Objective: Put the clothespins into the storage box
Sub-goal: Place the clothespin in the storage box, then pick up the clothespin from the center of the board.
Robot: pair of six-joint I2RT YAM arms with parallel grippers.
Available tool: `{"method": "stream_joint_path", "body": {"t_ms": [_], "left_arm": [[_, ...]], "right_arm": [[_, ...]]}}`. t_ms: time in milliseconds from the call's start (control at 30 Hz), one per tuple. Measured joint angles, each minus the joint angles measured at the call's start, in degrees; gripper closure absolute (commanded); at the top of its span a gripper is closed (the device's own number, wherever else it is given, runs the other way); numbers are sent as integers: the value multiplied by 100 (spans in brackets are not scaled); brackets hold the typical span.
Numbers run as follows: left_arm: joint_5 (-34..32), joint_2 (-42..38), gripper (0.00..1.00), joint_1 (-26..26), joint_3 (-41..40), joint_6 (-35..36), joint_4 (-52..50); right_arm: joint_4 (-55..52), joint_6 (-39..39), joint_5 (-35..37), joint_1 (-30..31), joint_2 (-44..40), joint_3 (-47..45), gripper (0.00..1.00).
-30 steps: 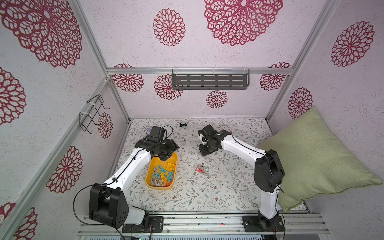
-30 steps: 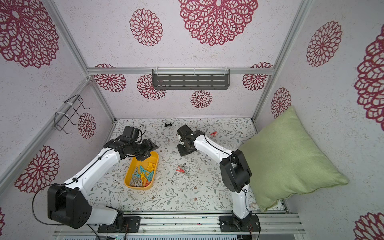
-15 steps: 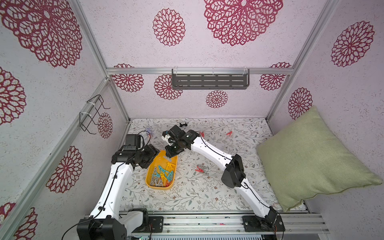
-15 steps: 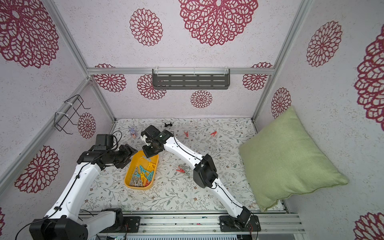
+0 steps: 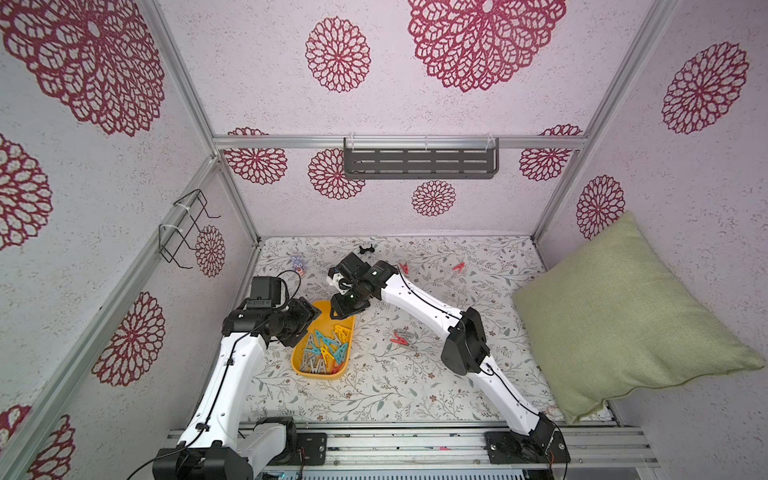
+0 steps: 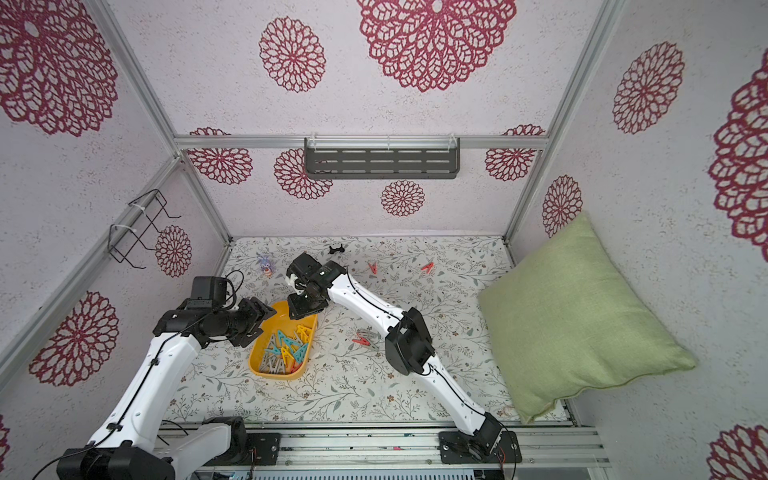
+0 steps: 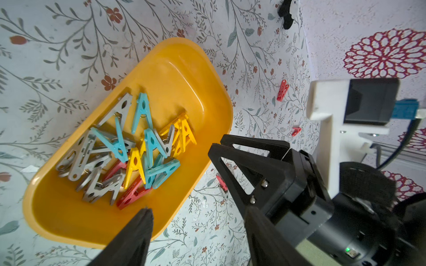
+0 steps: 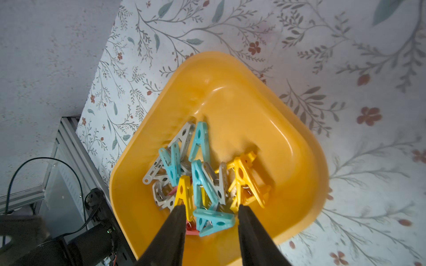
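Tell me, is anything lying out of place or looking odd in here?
A few clothespins lie loose on the table outside the storage box: two red ones near the back, a red and grey pair mid-table. A tiny blue bunny figure and a green pillow seem unrelated.

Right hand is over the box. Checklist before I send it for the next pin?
1. Right hand open and empty: ok.
2. Box upright, pins piled inside: ok.
3. Left hand open, empty: ok.
4. Left hand off the box rim: ok.
5. Table free of pins: not ok; a red and grey pair mid-table, two red pins at the far side.
6. Way to the pair looks free: ok.
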Motion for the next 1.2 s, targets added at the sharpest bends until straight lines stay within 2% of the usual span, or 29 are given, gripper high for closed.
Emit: {"method": "stream_joint_path", "body": {"t_ms": [200, 500, 700, 867, 1067, 1200], "left_arm": [[-81, 358, 30, -568, 101, -188, 243], [-146, 824, 30, -1150, 240, -442, 708], [-151, 1091, 30, -1377, 258, -540, 931], [-151, 1316, 30, -1471, 415, -577, 981], [-151, 1375, 30, -1488, 553, -575, 1014], [-153, 1375, 30, -1493, 553, -575, 1008]], "right_arm": [[94, -339, 579, -236, -1172, -1534, 50], [1137, -542, 793, -949, -3471, -5329, 38], [1628, -702, 872, -1003, -3923, -7324, 35], [1862, -798, 861, -962, -3947, -7925, 35], [2133, -931, 879, -931, -3956, -7858, 35], [2138, -1029, 914, -905, -3770, -7589, 40]]}}
